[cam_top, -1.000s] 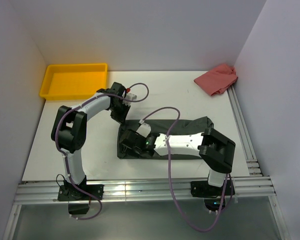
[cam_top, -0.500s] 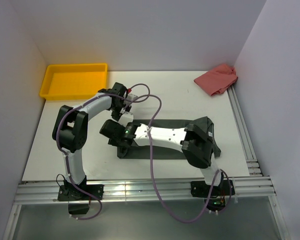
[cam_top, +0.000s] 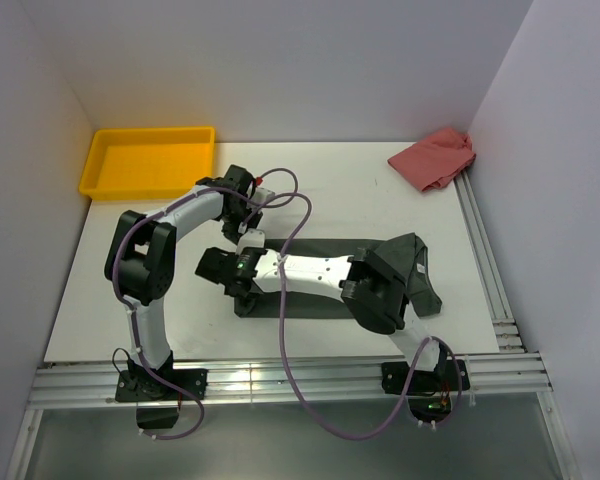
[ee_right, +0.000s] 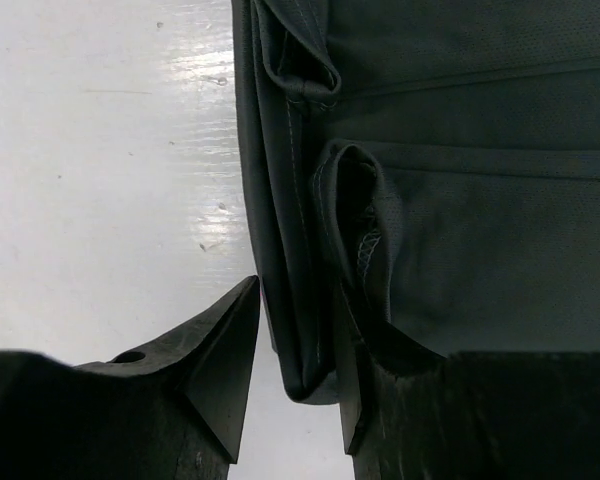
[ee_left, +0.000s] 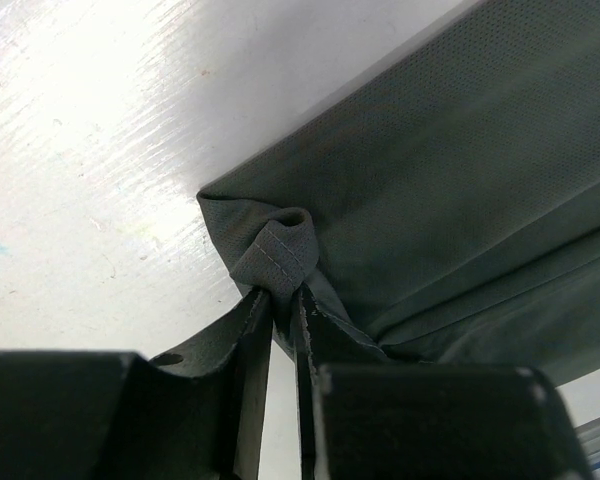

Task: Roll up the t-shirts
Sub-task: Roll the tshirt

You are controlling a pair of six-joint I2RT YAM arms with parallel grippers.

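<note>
right arm (cam_top: 310, 272) low across t-shirt (cam_top: 320, 305) (folded)

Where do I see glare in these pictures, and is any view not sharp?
Left wrist view: strong glare whitens the table at upper left; the t-shirt weave is sharp. Right wrist view: a glare streak on the table beside the t-shirt; the fingers are black, without detail. Top view: even light, sharp.

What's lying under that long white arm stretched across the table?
A dark grey t-shirt, folded into a long strip on the white table. Its edges show on either side of the right arm; the middle of the strip is covered by it.
</note>
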